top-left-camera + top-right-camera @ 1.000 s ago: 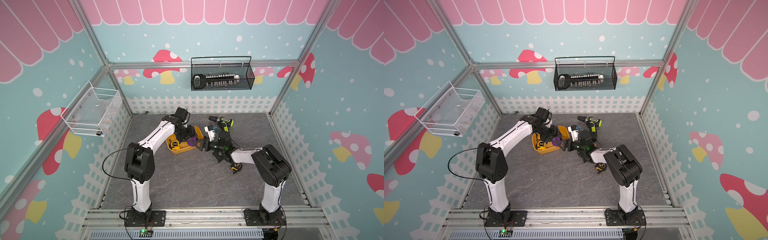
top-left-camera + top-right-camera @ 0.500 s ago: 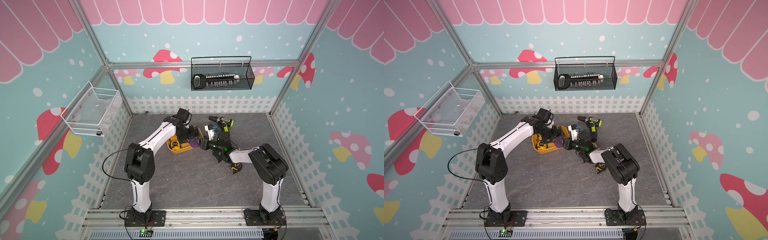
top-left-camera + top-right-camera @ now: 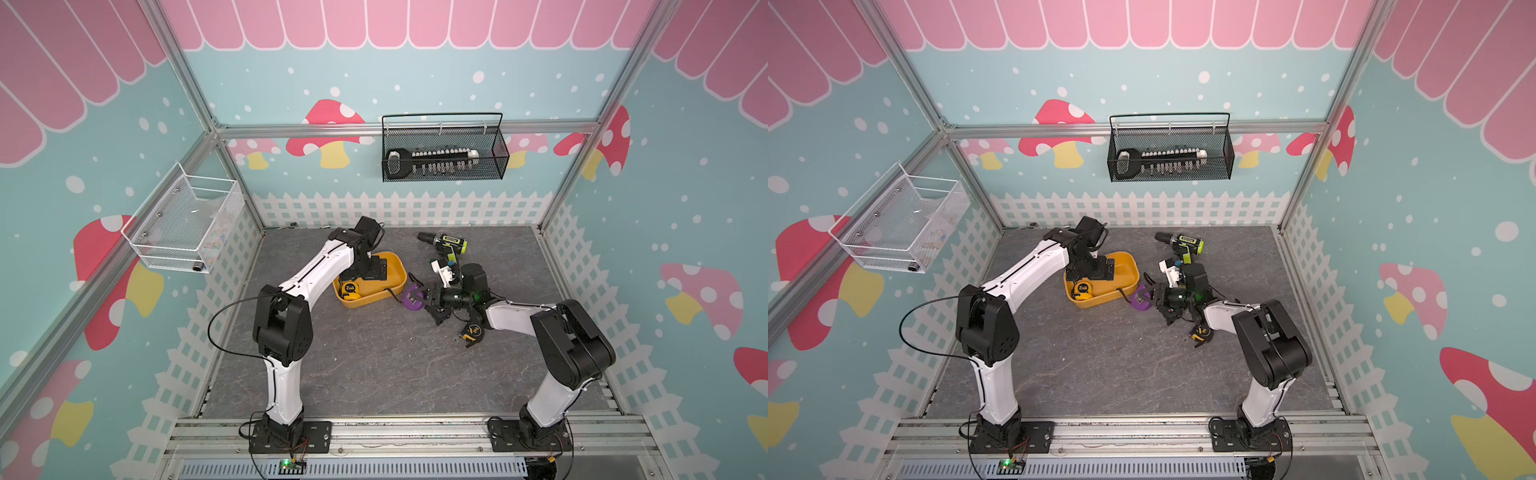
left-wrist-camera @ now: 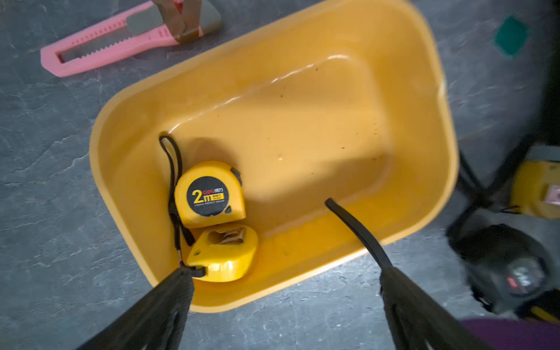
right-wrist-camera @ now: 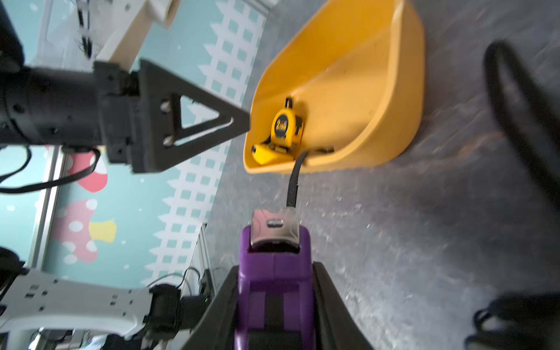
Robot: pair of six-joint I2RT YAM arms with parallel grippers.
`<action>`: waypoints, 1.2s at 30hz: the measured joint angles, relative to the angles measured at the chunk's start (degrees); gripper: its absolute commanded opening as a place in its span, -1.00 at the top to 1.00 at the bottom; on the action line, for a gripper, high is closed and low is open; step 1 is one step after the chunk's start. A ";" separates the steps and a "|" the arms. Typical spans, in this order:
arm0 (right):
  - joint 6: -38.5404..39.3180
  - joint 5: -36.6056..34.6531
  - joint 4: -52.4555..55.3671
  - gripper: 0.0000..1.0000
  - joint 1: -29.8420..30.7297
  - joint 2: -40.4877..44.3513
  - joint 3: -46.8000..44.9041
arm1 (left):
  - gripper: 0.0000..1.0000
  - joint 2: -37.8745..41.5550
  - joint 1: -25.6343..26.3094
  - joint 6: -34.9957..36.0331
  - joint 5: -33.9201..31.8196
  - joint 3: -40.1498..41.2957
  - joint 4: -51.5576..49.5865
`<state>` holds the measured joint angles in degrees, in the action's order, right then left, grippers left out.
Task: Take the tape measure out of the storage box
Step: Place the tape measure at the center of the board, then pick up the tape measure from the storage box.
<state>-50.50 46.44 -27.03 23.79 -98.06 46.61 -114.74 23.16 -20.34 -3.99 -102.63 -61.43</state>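
Two yellow cases lie touching in the storage box (image 4: pixel 303 136), a shallow yellow-orange tub with rounded corners and a rolled rim. In both top views they sit in its eight o'clock corner. The labelled tape measure (image 4: pixel 209 194) lies flat with a round black label up and a black wrist cord looped beside it. The clip-up tape measure (image 4: pixel 224 257) shows its metal belt clip. A purple tape measure (image 5: pixel 274 303) is outside the box, just beside the rim at about four o'clock in a top view (image 3: pixel 413 297). Its black strap (image 5: pixel 294 181) trails over the rim into the tub. The right tool (image 5: pixel 274 269) is clamped on the purple case, and the right arm stretches low and nearly level across the table (image 3: pixel 374 374) toward nine o'clock. The left arm slants up from its base toward one o'clock, then folds at the wrist. This points the left tool (image 4: pixel 285 271) down over the box, jaws spread wide and holding nothing.
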 measured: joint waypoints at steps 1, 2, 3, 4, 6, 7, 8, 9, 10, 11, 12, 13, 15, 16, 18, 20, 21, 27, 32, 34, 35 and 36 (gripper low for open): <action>1.53 0.66 3.15 0.47 0.57 1.20 -0.31 | -0.98 -0.83 0.00 0.74 -0.66 0.00 -0.59; 3.54 1.16 6.84 0.47 1.18 2.45 -0.55 | -0.98 -1.62 0.00 1.46 -1.27 0.00 -1.16; 5.22 1.42 10.40 0.47 1.62 3.50 -0.61 | -0.98 -2.25 0.00 2.01 -1.79 0.00 -1.64; 7.21 1.66 13.94 0.47 1.92 4.39 -0.66 | -0.98 -2.78 0.00 2.67 -2.27 0.00 -2.21; 10.51 1.66 19.65 0.47 2.12 5.35 -0.72 | -0.98 -3.52 0.00 3.67 -3.15 0.00 -3.26; 11.91 1.60 21.90 0.46 2.12 5.44 -0.92 | -0.98 -3.78 0.00 4.15 -3.56 -0.02 -3.72; 12.94 1.57 23.58 0.46 2.12 5.44 -1.25 | -0.98 -3.96 0.00 4.46 -3.91 -0.09 -4.13; 13.94 1.57 25.44 0.45 2.12 5.31 -1.68 | -0.98 -4.24 0.00 4.79 -4.20 -0.15 -4.52; 14.71 1.55 26.88 0.45 2.12 4.96 -2.12 | -0.98 -4.50 0.00 5.11 -4.50 -0.24 -4.90; 15.37 1.53 27.96 0.45 2.14 4.46 -2.43 | -0.98 -4.83 0.00 5.31 -4.92 -0.39 -5.18; 15.98 1.42 28.98 0.44 2.21 3.72 -2.64 | -0.98 -5.27 0.00 5.57 -5.44 -0.61 -5.31; 16.59 1.20 29.81 0.43 2.29 2.75 -2.82 | -0.98 -5.90 0.00 5.68 -5.88 -0.94 -5.42; 17.29 0.83 30.82 0.38 2.56 1.09 -2.89 | -0.98 -7.43 -0.22 5.86 -6.49 -1.95 -5.68; 17.40 1.40 30.88 0.35 2.58 0.57 -2.89 | -0.98 -8.52 -0.33 6.03 -6.62 -2.67 -5.77; 17.73 1.57 30.75 0.26 2.80 0.46 -2.84 | -0.98 -10.84 -0.61 6.29 -6.78 -4.20 -5.81; 18.67 0.92 31.30 -0.04 3.02 0.46 -2.60 | -0.98 -13.20 -0.92 6.91 -6.80 -5.90 -6.05; 19.32 0.00 32.11 -0.18 3.23 0.46 -2.40 | -0.98 -14.62 -1.07 7.19 -6.88 -6.99 -6.32; 22.93 -5.46 37.86 -0.61 3.32 3.50 -0.66 | -0.98 -18.21 -2.10 8.09 -6.97 -9.84 -7.32; 25.31 -9.77 41.88 -0.70 3.26 9.57 1.66 | -0.98 -19.23 -2.47 9.11 -7.41 -11.04 -8.07; 26.58 -11.15 43.28 -0.70 3.26 12.04 3.48 | -0.97 -19.34 -2.47 9.49 -7.48 -11.19 -8.17; 27.04 -11.65 43.71 -0.71 3.26 12.85 4.22 | -0.97 -19.37 -2.47 9.68 -7.54 -11.21 -8.20; 27.67 -12.24 44.04 -0.71 3.26 13.77 5.03 | -0.97 -19.43 -2.45 9.90 -7.65 -11.28 -8.26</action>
<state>-22.83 34.20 17.02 27.05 -84.29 51.64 -134.17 20.71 -10.44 -11.64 -113.91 -69.69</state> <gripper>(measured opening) 0.853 0.987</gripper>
